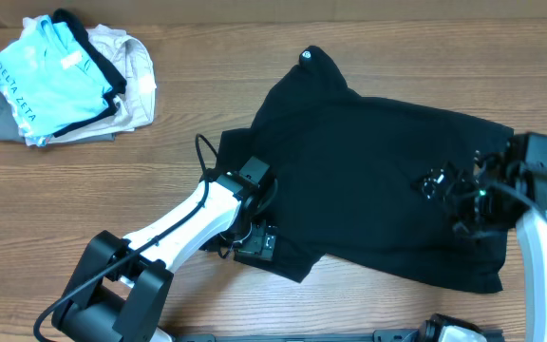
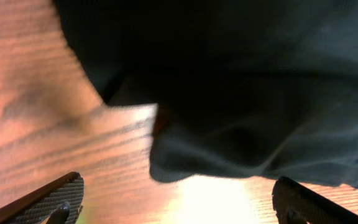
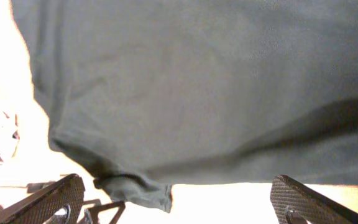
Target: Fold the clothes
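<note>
Both grippers stand wide open and grip nothing. The left gripper [image 2: 179, 208] shows its two dark fingers [image 2: 61, 191] at the lower corners of its wrist view, far apart, with bare wood between them. A rounded, folded edge of the black T-shirt [image 1: 378, 171] lies just ahead of the fingers, not between the jaws. From overhead this gripper sits at the shirt's near left edge, partly over the dark cloth.

The right gripper [image 3: 182, 205] is spread just as wide. Its fingers [image 3: 55, 196] frame a hemmed corner of the shirt that reaches down toward the gap, and the cloth fills most of the wrist view above. From overhead it is over the right part of the shirt, close to that side's edge.

The T-shirt lies spread across the middle and right of the wooden table [image 1: 254, 57], mostly flat with a few creases. A sleeve points to the far side and carries a small white mark.

Well apart from it, at the far left corner, sits a pile of other clothes. A light blue shirt with lettering [image 1: 46, 81] lies on top, with a beige garment [image 1: 136, 62] and a grey garment [image 1: 3, 114] beneath.
</note>
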### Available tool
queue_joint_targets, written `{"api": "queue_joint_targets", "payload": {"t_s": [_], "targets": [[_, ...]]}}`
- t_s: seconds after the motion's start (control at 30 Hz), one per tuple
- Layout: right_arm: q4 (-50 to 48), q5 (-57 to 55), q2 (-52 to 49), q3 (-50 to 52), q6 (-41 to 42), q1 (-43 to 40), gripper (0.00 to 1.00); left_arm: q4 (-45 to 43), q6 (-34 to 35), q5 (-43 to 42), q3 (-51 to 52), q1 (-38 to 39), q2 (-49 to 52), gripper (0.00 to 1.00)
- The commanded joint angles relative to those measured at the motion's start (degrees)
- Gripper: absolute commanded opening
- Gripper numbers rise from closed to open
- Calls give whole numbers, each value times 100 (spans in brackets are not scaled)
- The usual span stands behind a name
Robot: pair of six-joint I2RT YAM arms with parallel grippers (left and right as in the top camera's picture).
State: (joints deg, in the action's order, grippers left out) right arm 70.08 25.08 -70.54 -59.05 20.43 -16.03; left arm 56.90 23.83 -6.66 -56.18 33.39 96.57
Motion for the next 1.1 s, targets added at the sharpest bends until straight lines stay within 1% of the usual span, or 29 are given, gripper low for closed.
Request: {"api": "queue_joint_targets", "payload": {"t_s": [0.0,0.1,0.3,0.33,0.4,0.47,0.53,0.6,0.7,0.8,0.87,0.93,1.0,1.03,1.07], "targets": [[245,-280,662,-15,83,17,100,-160,-393,-111,28,-2,-79,97],[579,-350,1040,-15,87,17,100,-323,-393,-114,28,0,39,92],[946,-293,1561,-15,90,17,100,-476,-413,-208,31,0,363,88],[960,-295,1624,-15,94,17,100,-490,-413,-234,31,0,402,86],[994,-352,1703,-15,273,17,100,-492,-413,-317,31,2,446,79],[1047,-487,1725,-15,671,17,100,-487,-411,-442,35,2,498,70],[1038,-656,1722,-15,960,17,100,-525,-409,-553,68,4,549,64],[1005,-813,1722,-15,1139,17,100,-584,-391,-568,120,4,614,61],[997,-1084,1711,-15,1521,17,100,-599,-365,-588,181,4,726,48],[955,-1681,1663,-15,2044,15,100,-590,-321,-590,216,4,756,43],[927,-1980,1565,-15,2323,-2,100,-568,-219,-590,216,2,756,34],[837,-1989,1392,-15,2356,-151,100,-575,-107,-581,216,-7,756,22],[778,-1991,1174,-15,2354,-420,100,-584,-39,-564,216,-11,756,14],[758,-1987,1045,-15,2354,-597,100,-575,33,-535,216,-11,756,7],[756,-1945,883,-15,2356,-837,100,-555,101,-505,216,-13,756,5]]}}
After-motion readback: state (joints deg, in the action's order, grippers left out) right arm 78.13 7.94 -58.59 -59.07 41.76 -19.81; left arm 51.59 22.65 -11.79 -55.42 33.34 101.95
